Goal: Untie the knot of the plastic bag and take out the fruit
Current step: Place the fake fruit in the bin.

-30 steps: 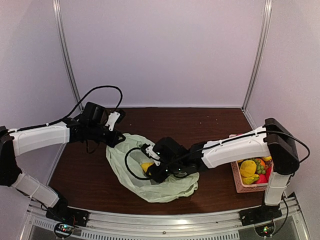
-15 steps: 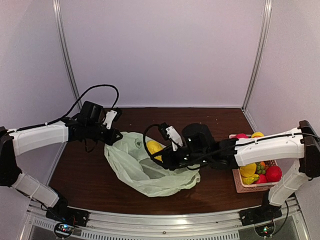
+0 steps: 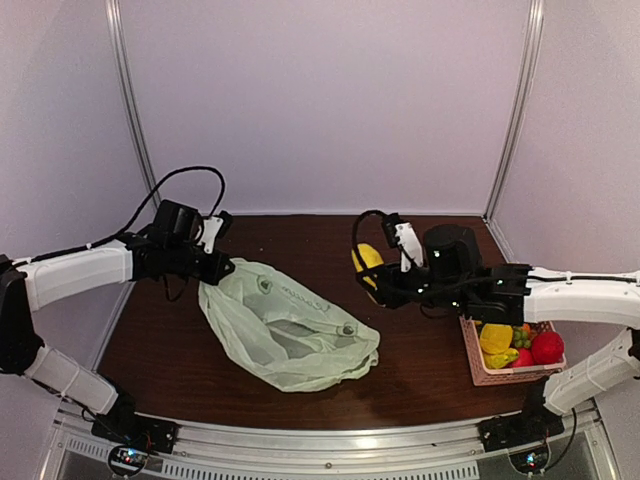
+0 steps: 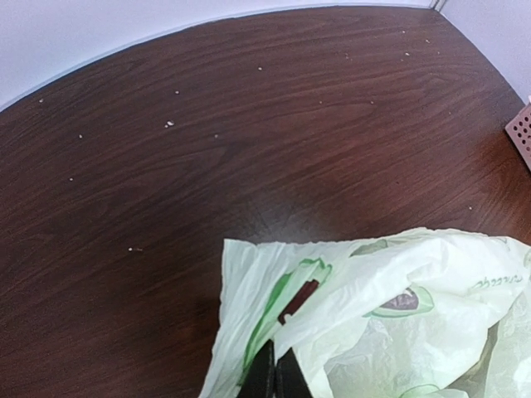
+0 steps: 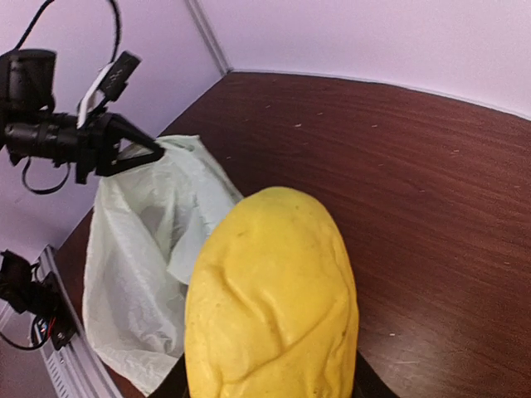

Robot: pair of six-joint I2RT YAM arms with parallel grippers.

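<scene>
Yellow fruit (image 3: 367, 260), clamped in the right gripper (image 3: 375, 280), has come clear of the plastic bag (image 3: 290, 335) and hangs over the table (image 3: 387, 230), near the bag's right end. The left gripper (image 3: 222, 268) stays pinched on the bag's rim. The bag lies slack, probably emptied.

Pale green plastic bag (image 4: 390, 274) with green print, yellow fruit (image 5: 270, 298), dark brown woodgrain table (image 4: 207, 149), pink basket (image 3: 476, 362)

The left arm (image 3: 75, 275) and right arm (image 3: 585, 298) have white link shells, black joints and wrists, and thin black looping cables (image 3: 185, 172).
</scene>
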